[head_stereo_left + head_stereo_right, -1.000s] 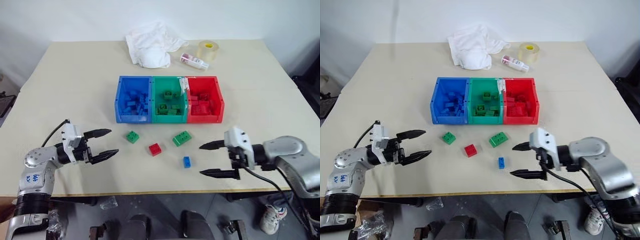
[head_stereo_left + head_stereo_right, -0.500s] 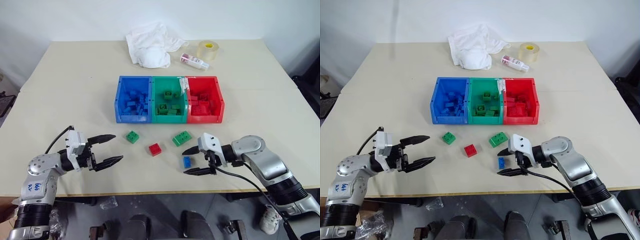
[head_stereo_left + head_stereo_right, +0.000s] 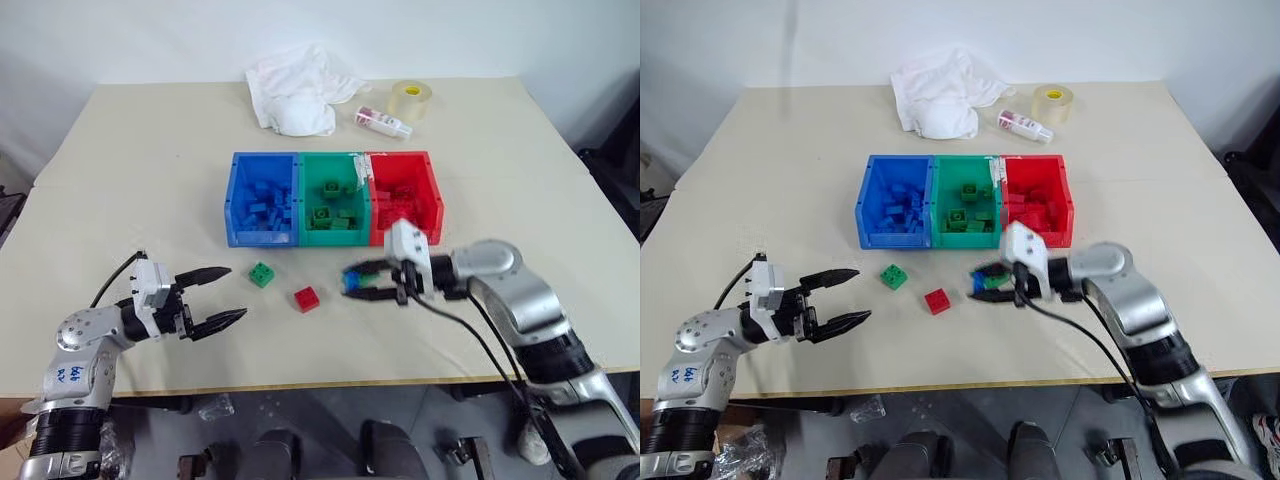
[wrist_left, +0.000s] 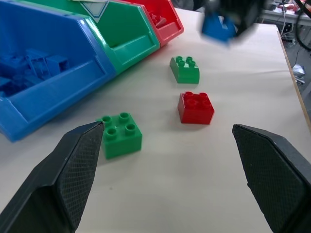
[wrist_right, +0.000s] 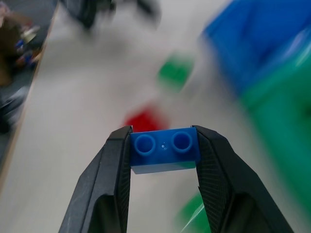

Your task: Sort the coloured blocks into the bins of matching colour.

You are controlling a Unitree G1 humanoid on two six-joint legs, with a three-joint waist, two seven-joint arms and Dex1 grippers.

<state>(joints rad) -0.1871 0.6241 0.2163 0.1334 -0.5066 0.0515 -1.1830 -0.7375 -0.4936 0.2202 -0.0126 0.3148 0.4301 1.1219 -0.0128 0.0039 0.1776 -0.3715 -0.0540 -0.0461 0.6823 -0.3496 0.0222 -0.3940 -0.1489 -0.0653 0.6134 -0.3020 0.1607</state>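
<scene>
Right hand (image 5: 164,153) clamped on blue block (image 5: 164,149), lifted off worktop (image 3: 150,180) near green bin (image 3: 333,200). Left hand (image 3: 222,296) fingers apart, near left edge. Green block (image 3: 262,274), red block (image 3: 307,298) between hands; open room around.

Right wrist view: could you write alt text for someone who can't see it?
Two black fingers of the right gripper pinch a small blue block, studs facing the camera. Behind it, blurred, lie a red block and a green block on the pale table, beside the blue bin.
</scene>
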